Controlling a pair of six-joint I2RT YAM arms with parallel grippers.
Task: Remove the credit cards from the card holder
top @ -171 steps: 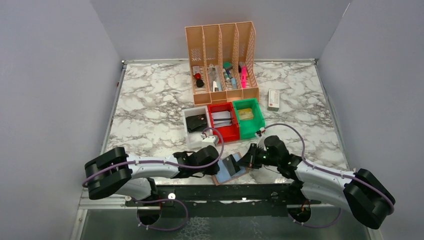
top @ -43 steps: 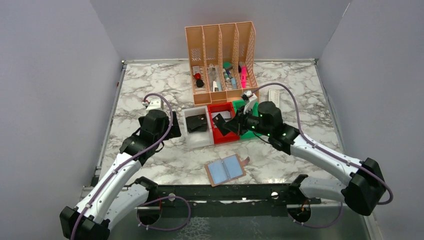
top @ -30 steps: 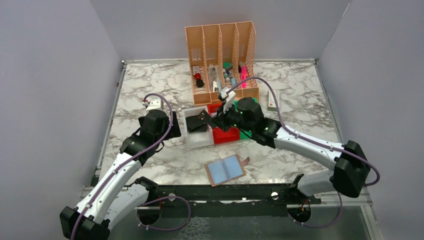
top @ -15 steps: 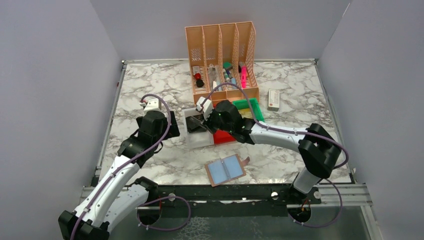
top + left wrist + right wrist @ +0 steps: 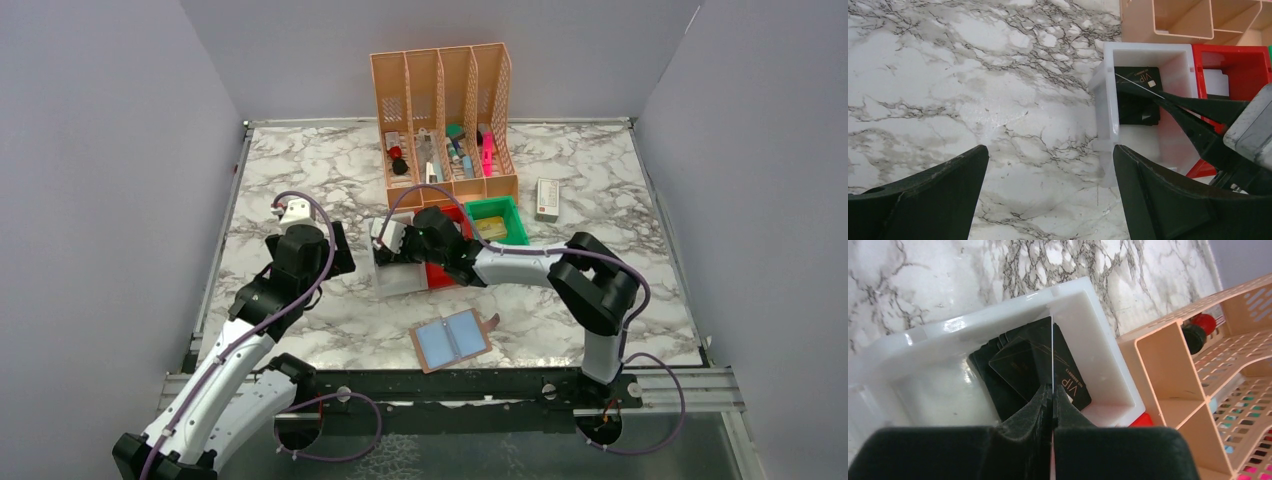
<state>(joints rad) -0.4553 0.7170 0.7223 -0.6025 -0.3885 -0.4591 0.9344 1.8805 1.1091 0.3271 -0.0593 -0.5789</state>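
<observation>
Your left arm [image 5: 235, 345] and right arm [image 5: 510, 262] are white shells between black joint housings. A lilac cable [image 5: 312, 200] loops along each, a white block [image 5: 293, 211] caps each wrist, and your gripper fingers [image 5: 923, 200] are matte black.

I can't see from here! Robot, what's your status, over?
Left claw open, empty. Right claw pinching thin plastic card over white plastic bin. Flat tan-brown card holder open, bluish sleeves inside. Nothing blocking.
</observation>
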